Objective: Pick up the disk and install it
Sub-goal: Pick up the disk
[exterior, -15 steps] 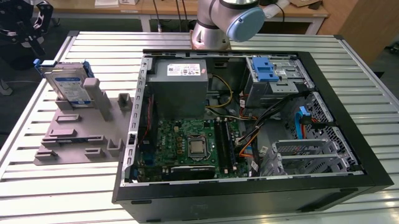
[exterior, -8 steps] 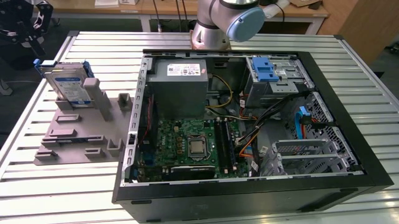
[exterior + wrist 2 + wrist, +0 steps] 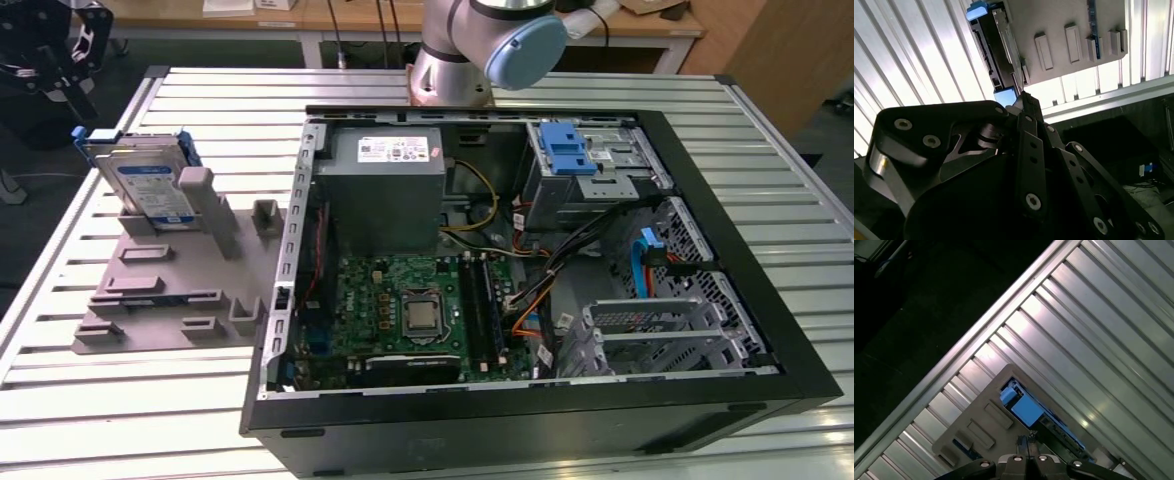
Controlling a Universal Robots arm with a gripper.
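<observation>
The disk [image 3: 147, 180] stands on edge in a grey holder [image 3: 160, 290] on the slatted table, at the exterior view's left. It is silver with a white-and-blue label and a blue frame. My black gripper [image 3: 67, 95] hangs just behind and above it, at the table's far left corner. In both wrist views the fingers come together to a narrow tip with nothing between them. The gripper [image 3: 1023, 100] points at the disk's [image 3: 994, 55] blue-tabbed end, short of it. In the first wrist view the gripper [image 3: 1027, 442] sits just off the disk's blue frame [image 3: 1024, 407].
An open computer case [image 3: 747, 300] lies on the table, filling the middle and the exterior view's right. Inside it are a grey power supply [image 3: 380, 180], a drive cage with a blue latch [image 3: 567, 150] and a motherboard [image 3: 414, 310]. The arm's base [image 3: 461, 60] stands behind the case.
</observation>
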